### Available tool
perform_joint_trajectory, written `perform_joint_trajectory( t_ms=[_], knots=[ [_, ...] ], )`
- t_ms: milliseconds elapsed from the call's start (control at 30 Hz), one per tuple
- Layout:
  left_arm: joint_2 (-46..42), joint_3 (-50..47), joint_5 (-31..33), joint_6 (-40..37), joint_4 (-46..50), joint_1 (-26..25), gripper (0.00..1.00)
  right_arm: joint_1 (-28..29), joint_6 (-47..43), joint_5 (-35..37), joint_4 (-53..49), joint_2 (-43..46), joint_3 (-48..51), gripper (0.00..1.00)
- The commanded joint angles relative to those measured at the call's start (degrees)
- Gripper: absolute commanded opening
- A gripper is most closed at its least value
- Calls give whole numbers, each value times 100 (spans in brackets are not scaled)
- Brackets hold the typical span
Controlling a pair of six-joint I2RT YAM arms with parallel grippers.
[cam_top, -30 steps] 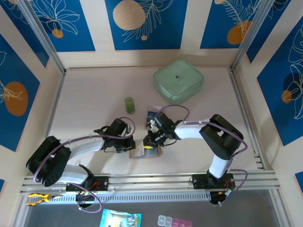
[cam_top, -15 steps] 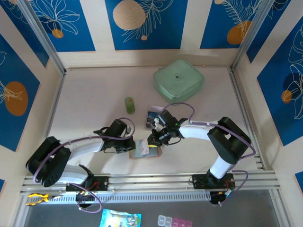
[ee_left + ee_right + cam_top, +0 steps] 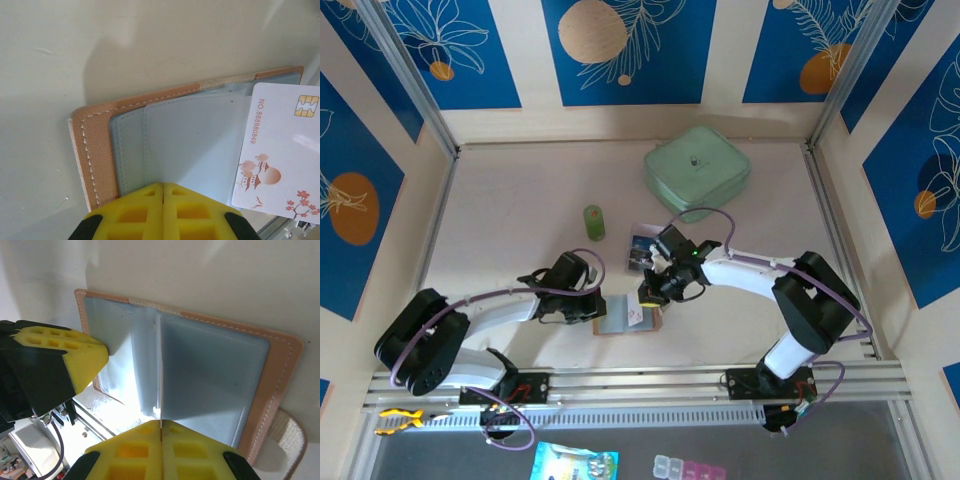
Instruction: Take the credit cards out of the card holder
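Right gripper: jaws closed flat on a thin white card, which the right wrist view shows edge-on, standing upright above the fold of the card holder. In the left wrist view its face shows a gold chip, a printed number and brown-pink blossom art. I cannot tell whether its far end is clear of the pocket or is caught in it.

Left gripper: fingers brought fully together, tips resting on the near edge of the holder's grey-blue left panel. I read this as a hold-down. Whether any leather is pinched between them I cannot tell.

The holder lies open on the table, near its front edge and between the two grippers, tan border up. A pale box or tray with dark blue contents stands just beyond it.

Risks from here, my judgement:
- If the card end is in the pocket, pulling it could drag the holder along. Only the left panel is pinned, so the right panel could lift or fold shut.
- The hold-down sits at the very edge of the panel. A small sideways tug may slide the fingertips off the leather.
- The grip on the card is narrow and near one end. Any twist could bend the card or let it pivot in the pads.
- The two grippers are close together, so a careless retreat path could knock them into each other.
- I cannot see into the pockets, so more cards may remain.
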State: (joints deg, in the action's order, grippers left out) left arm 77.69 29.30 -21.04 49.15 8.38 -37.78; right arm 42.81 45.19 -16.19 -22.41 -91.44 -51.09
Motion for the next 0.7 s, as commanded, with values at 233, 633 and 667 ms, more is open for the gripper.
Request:
perform_joint_trajectory(
  t_ms=[233, 633, 667],
  knots=[
    [81, -95, 51, 7, 241, -35, 5, 257, 14, 106, -216, -307, -337, 8],
    [93, -135, 39, 10, 166, -30, 5, 452, 215, 168, -235, -305, -420, 17],
    [97, -144, 41, 16, 156, -31, 5, 463, 223, 163, -252, -291, -412, 17]
  ],
)
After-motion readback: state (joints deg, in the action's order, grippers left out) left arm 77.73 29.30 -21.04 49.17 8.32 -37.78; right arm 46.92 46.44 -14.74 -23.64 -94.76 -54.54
